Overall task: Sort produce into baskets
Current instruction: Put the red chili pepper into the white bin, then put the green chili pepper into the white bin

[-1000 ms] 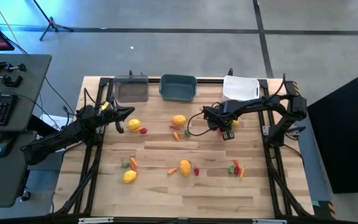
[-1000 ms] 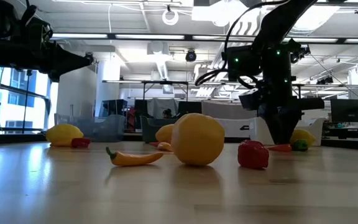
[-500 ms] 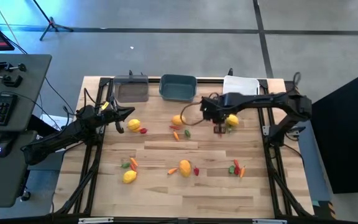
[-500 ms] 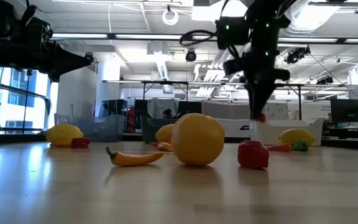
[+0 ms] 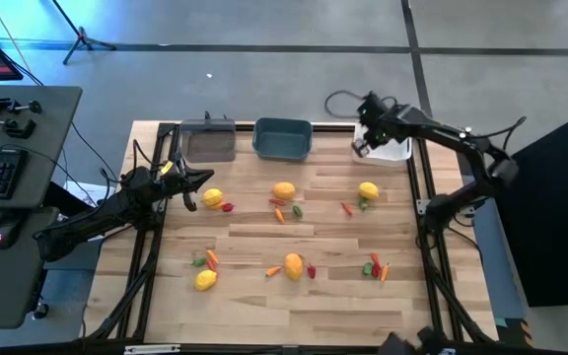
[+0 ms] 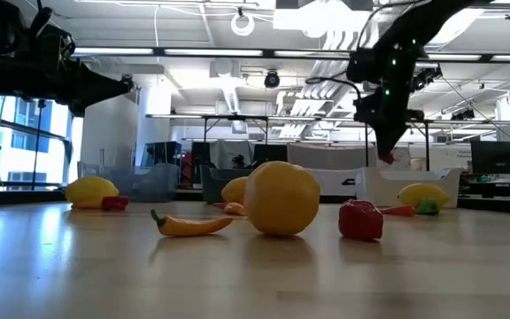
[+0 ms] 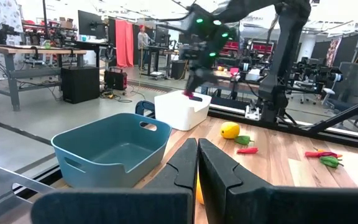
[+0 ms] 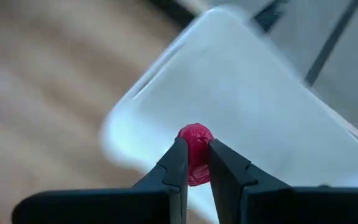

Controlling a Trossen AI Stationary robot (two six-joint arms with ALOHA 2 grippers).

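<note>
**A:** How far is the sorting? Start with the big things.

**B:** The worktop [image 5: 264, 306] carries almost all the produce. The three baskets stand in a row at its far edge: the clear-grey basket [image 5: 208, 144], the teal basket [image 5: 283, 137] and the white basket [image 5: 394, 148]. In the high view the grey and the teal one look empty, and the left wrist view shows the bare floor of the teal one. The white one looks empty too in the right wrist view, though the right arm covers part of it in the high view.

**A:** And the produce that is left?

**B:** Five lemon-like fruits lie on the wood: one near the left arm [image 5: 212, 198], one in the middle [image 5: 283, 191], one to the right [image 5: 368, 191], and two in the front [image 5: 294, 264] [image 5: 205, 280]. Beside them lie thin carrots and small red and green bits, for example the pair at the front right [image 5: 377, 266].

**A:** What do the arms do?

**B:** The right gripper [image 8: 195, 163] hangs over the white basket and is clenched on a small red piece [image 8: 195, 144], which it has not released. The left gripper [image 7: 197, 163] waits at the left side with its fingers pressed together, holding nothing.

**A:** So the judgement?

**B:** The task seems to be at its beginning; nearly everything remains.
</note>
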